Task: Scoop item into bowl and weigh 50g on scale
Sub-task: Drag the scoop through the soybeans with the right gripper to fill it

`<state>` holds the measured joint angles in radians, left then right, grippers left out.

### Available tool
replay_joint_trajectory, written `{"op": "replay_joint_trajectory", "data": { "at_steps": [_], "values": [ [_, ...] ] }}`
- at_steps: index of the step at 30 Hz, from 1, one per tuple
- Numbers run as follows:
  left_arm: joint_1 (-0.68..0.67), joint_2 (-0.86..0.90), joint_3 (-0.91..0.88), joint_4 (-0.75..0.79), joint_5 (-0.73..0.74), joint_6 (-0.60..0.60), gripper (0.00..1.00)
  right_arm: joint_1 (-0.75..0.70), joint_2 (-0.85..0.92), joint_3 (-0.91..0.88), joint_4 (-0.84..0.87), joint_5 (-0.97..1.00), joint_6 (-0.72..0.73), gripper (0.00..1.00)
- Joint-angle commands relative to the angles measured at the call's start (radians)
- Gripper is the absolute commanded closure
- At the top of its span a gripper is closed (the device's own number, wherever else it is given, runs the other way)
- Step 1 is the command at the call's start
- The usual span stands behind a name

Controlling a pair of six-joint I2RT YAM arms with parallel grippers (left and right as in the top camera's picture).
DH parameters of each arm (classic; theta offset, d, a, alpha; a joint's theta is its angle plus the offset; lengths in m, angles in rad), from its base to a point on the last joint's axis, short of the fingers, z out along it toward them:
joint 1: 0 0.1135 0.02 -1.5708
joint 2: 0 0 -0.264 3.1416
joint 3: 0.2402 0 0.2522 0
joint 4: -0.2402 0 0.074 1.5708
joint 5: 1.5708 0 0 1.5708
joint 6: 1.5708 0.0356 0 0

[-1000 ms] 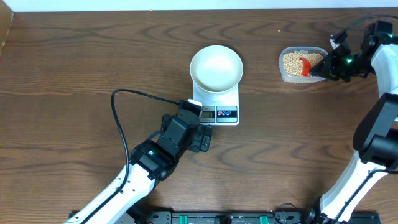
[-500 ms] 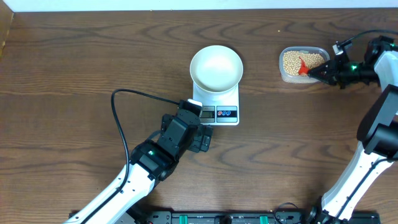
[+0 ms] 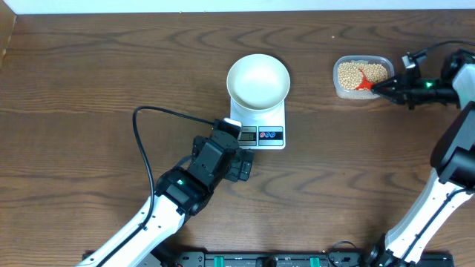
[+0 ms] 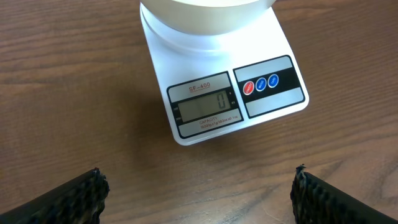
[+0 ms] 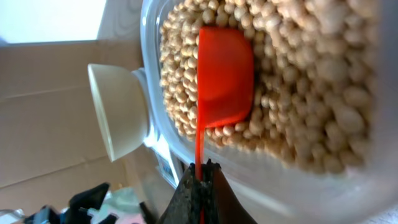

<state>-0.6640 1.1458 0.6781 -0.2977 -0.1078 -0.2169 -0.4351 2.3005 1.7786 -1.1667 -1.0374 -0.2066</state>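
Note:
The white bowl [image 3: 257,80] stands empty on the white scale [image 3: 267,126]; its display [image 4: 207,112] reads 0 in the left wrist view. The tan beans [image 3: 349,74] fill a clear plastic tub [image 3: 340,90] at the back right. My right gripper [image 3: 387,87] is shut on the thin handle of a red scoop [image 5: 224,74], whose cup lies on the beans [image 5: 311,74] in the tub. The bowl shows side-on in the right wrist view [image 5: 115,112]. My left gripper [image 4: 199,193] is open and empty, just in front of the scale.
The left arm's black cable [image 3: 145,141] loops over the table left of the scale. The scale has red and blue round buttons [image 4: 261,84]. The table's back edge runs just behind the tub.
The right gripper has turned and levelled out almost in place, keeping the red scoop on the beans in the tub. The left arm has not moved.

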Motion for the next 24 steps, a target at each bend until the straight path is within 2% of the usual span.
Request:
{"op": "replay_joint_trajectory", "data": {
  "at_steps": [1, 11, 24],
  "values": [
    [0.000, 0.005, -0.002, 0.000, -0.010, -0.006, 0.04, -0.038, 0.016, -0.006, -0.024, -0.101, -0.091, 0.99],
    [0.000, 0.005, -0.002, 0.000, -0.010, -0.006, 0.04, -0.077, 0.016, -0.006, -0.041, -0.171, -0.118, 0.99],
    [0.000, 0.005, -0.002, 0.000, -0.010, -0.006, 0.04, -0.101, 0.016, -0.006, -0.120, -0.256, -0.248, 0.99]
  ]
}}
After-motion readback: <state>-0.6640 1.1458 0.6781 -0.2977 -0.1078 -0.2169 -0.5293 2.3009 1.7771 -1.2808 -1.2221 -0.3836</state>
